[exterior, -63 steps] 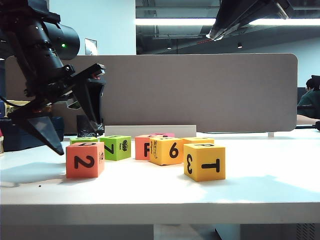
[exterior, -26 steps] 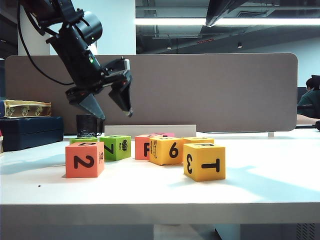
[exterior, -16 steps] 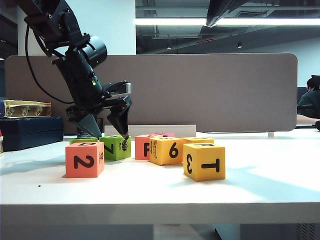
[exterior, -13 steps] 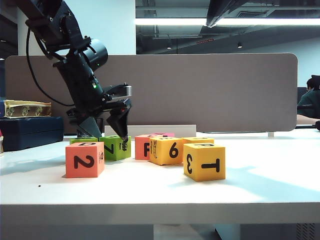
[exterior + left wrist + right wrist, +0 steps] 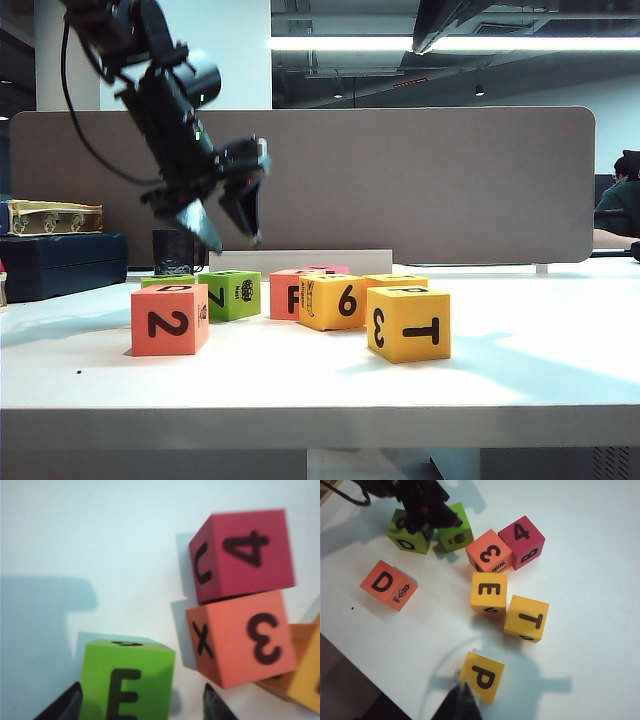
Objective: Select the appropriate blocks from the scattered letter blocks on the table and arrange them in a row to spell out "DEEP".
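Observation:
My left gripper point(image 5: 226, 222) hangs open above the lime-green cube point(image 5: 230, 295) with the 7. In the left wrist view that cube point(image 5: 127, 680) shows an E and lies between the spread fingertips point(image 5: 66, 706), untouched on one side at least. The salmon cube point(image 5: 170, 320) with the 2 stands at the front left; from above it point(image 5: 388, 585) shows a D. The yellow-orange 6 cube point(image 5: 333, 302) shows an E on top point(image 5: 489, 591). The 3/T cube point(image 5: 408, 323) stands at the right. My right gripper point(image 5: 462, 700) is shut, high above the table, with a yellow P cube point(image 5: 482, 676) below.
A salmon F cube point(image 5: 285, 293), a second green cube point(image 5: 410, 537) and a crimson 4 cube point(image 5: 521, 541) crowd the back. A salmon 3 cube point(image 5: 235, 637) lies close to the green one. Dark boxes point(image 5: 60, 265) stand at the far left, a grey partition point(image 5: 420, 180) behind the table point(image 5: 320, 425).
The left gripper dropped down around the lime-green cube, then rose and now hangs above it. The cube stays on the table. The right arm has moved a little and risen.

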